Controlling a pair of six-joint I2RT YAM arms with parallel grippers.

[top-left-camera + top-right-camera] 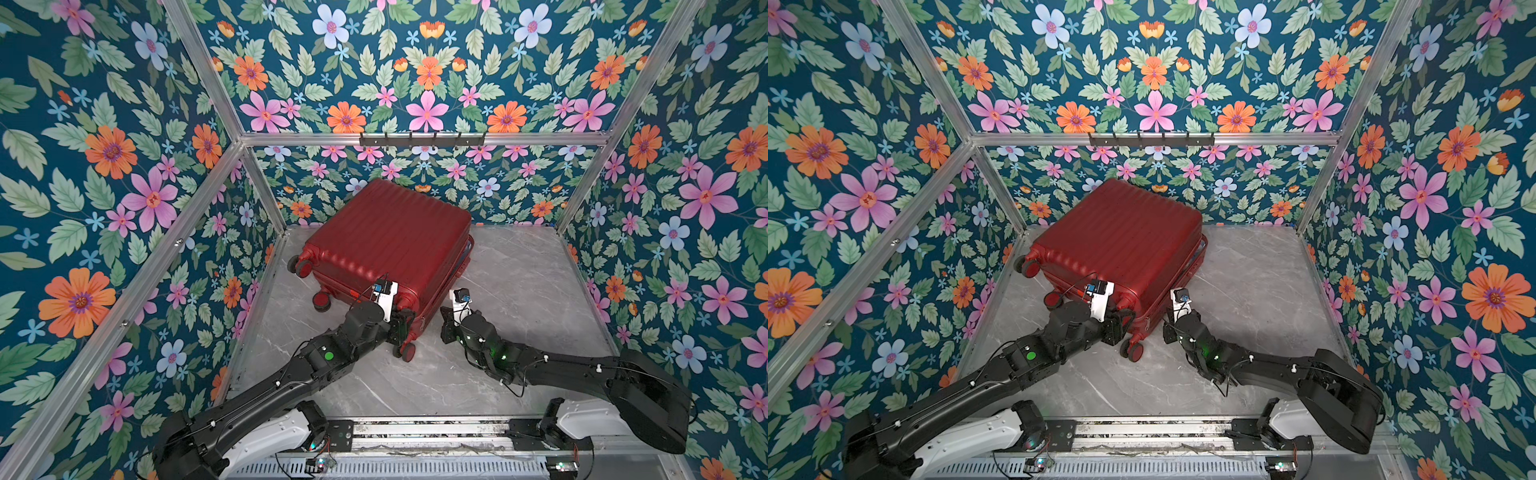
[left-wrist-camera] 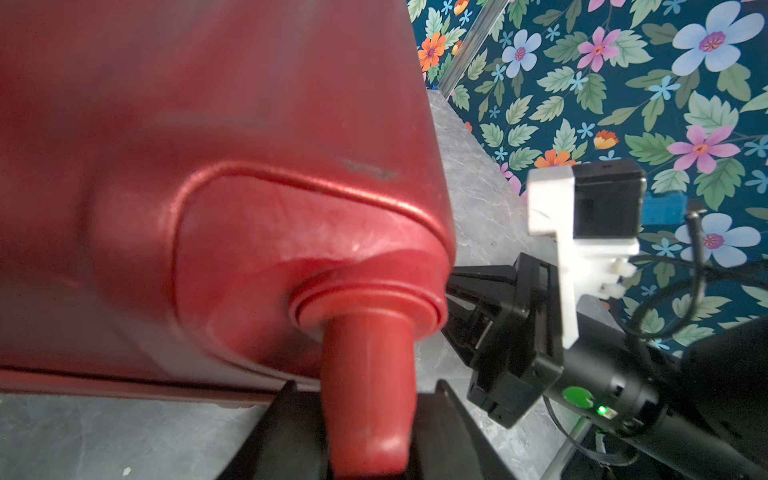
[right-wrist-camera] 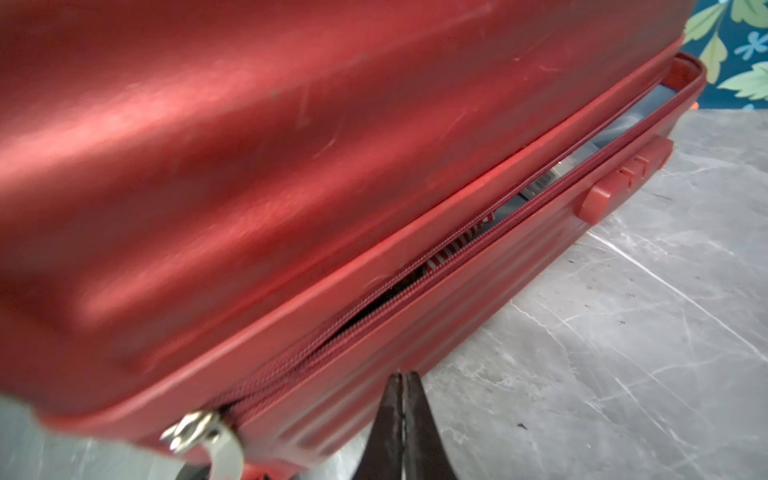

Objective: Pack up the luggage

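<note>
Left gripper fingers, closest to the left wrist lens, clamp a red caster leg (hidden beneath the wrist in both top views). Luggage lies flat on the grey marble floor, left of centre, its far corner close to the back wall; bare floor lies to the right and near side. Wheel end faces the near side, long axis running near to far, skewed left. Right gripper, jaws pressed together and empty, sits just beside the part-open zip, shown clearly only by the right wrist view.
</note>
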